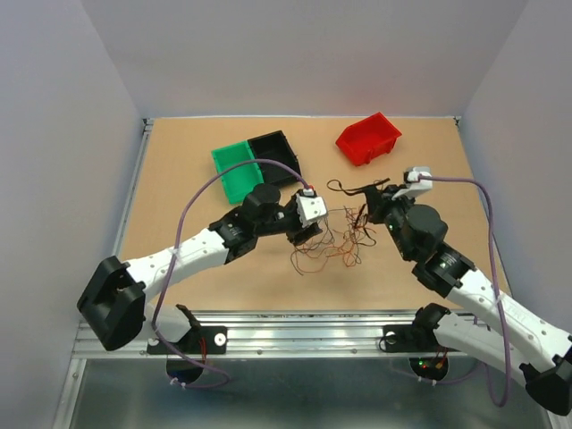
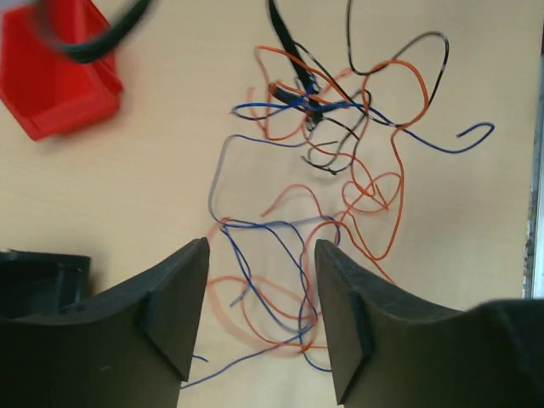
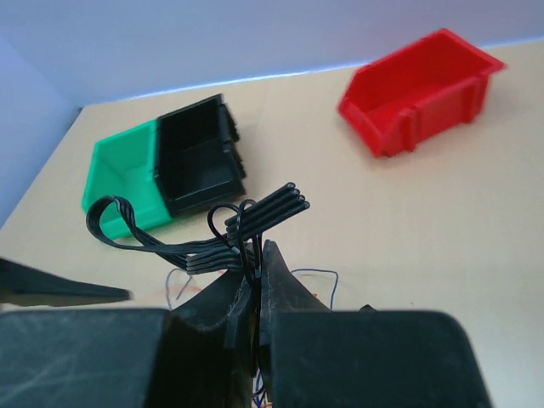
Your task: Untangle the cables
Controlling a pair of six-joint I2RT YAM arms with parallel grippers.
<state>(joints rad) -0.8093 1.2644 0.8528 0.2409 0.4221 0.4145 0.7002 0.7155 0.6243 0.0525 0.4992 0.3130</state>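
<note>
Right wrist: right end effector point(image 3: 253, 270) clenches black cables point(image 3: 272, 204), probably to free them from tangle point(image 2: 308, 106); left end effector point(image 2: 262, 280) released above.

Illumination was bright, even and diffuse from above. On the desk point(image 1: 179, 170) the arms cast only faint, soft-edged shadows. In the left wrist view the left claw point(image 2: 262, 255) appeared dark and slightly soft, the red bin point(image 2: 51, 85) was blurred, and the right edge was washed out. In the right wrist view the right claw point(image 3: 255, 276) was defocused, while the black cables point(image 3: 263, 208) were sharp.
</note>
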